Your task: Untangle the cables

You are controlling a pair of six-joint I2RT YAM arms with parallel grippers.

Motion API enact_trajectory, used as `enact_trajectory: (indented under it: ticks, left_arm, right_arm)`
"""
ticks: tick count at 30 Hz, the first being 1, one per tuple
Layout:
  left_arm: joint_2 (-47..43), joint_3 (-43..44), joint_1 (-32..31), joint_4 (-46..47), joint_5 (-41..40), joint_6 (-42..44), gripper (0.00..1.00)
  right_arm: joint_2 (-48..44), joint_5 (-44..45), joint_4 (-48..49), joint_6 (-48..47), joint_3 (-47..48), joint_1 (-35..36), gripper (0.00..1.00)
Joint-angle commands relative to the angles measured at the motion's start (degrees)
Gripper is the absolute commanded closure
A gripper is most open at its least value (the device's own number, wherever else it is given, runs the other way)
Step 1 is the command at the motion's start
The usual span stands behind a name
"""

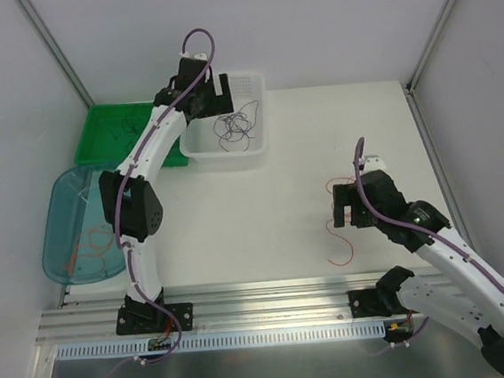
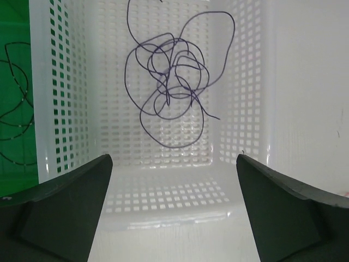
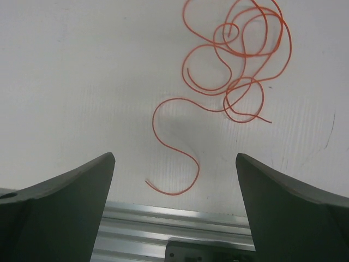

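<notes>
Cables lie in four places as we look down from above. A white perforated plastic basket (image 1: 260, 108) (image 2: 71, 98) at the far side of the white table (image 1: 263, 215) (image 3: 82, 82) holds a loose tangle of thin dark purple wire strands (image 1: 237, 128) (image 2: 174, 87) resting on its floor. Just left of it, a flat green plastic tray (image 1: 104, 136) (image 2: 13, 33) carries a few thin black curly strands (image 1: 130, 127) (image 2: 20, 103). Nearer to us on the left, a translucent blue oval tray (image 1: 58, 217) contains some orange-red strands (image 1: 97, 244). A further thin orange-red curly wire (image 1: 350, 247) (image 3: 240, 54) sits loose on the bare table on the right, close to the aluminium rail (image 1: 245, 301) (image 3: 163, 218) at the near edge. We see the left gripper (image 1: 217, 87) (image 2: 174, 164) above the basket's rim, its dark fingers spread wide with nothing between them and the purple tangle beyond its tips. The right gripper (image 1: 347, 205) (image 3: 174, 164) hangs over the orange-red wire, likewise spread apart and empty, the wire's free tail lying on the table between its fingers without touching them.
</notes>
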Motion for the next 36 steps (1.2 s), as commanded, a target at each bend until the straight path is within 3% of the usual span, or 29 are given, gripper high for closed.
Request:
enact_trajectory:
  ticks: [1, 7, 12, 20, 23, 27, 29, 30, 31, 34, 36]
  left_arm:
    - [-14.85, -6.19, -1.17, 0.81, 4.7, 0.36, 0.01]
    - [-33.04, -28.51, -5.3, 0.81, 7.43, -1.05, 0.01]
    - [-44.58, -47.23, -13.91, 0.9, 6.56, -4.81, 0.01]
    - [-64.79, -69.64, -17.61, 0.98, 6.65, -14.49, 0.01]
    - [-70.69, -73.97, -17.61, 0.98, 6.12, -16.87, 0.01]
    - [-74.74, -77.05, -17.61, 0.98, 5.24, -18.45, 0.01]
    - [-75.45, -77.67, -17.61, 0.9, 5.06, -18.98, 0.01]
    - [-75.71, -77.84, -17.61, 0.98, 5.06, -19.24, 0.01]
    - [-75.54, -78.02, -17.61, 0.9, 5.15, -19.51, 0.01]
    - [-76.23, -78.28, -17.61, 0.98, 3.04, -19.86, 0.01]
    - [-76.94, -78.46, -17.61, 0.98, 1.82, -20.21, 0.01]
  right_arm:
    - [3.61, -1.93, -0.45, 3.92, -1.65, -5.21, 0.01]
    - [10.73, -12.39, 5.0, 5.06, -6.13, -9.97, 0.12]
    - [18.9, -18.97, 10.79, 5.85, -8.33, -9.88, 0.21]
    - [28.31, -18.02, 14.5, 1.9, -7.89, -9.97, 0.35]
    - [30.86, -19.34, 15.46, 1.55, -7.45, -9.62, 0.45]
    - [34.11, -20.22, 15.38, 0.58, -5.09, -3.49, 0.6]
    - [36.48, -21.1, 15.2, 0.32, -2.28, -0.49, 0.76]
    - [37.1, -21.62, 15.03, 0.66, -1.22, 2.48, 0.91]
    - [37.63, -22.06, 14.94, 0.67, 1.66, 4.08, 0.96]
    - [39.65, -21.8, 12.05, -0.03, 8.34, 11.02, 0.99]
    - [41.14, -19.71, 7.5, -1.35, 17.65, 16.62, 0.99]
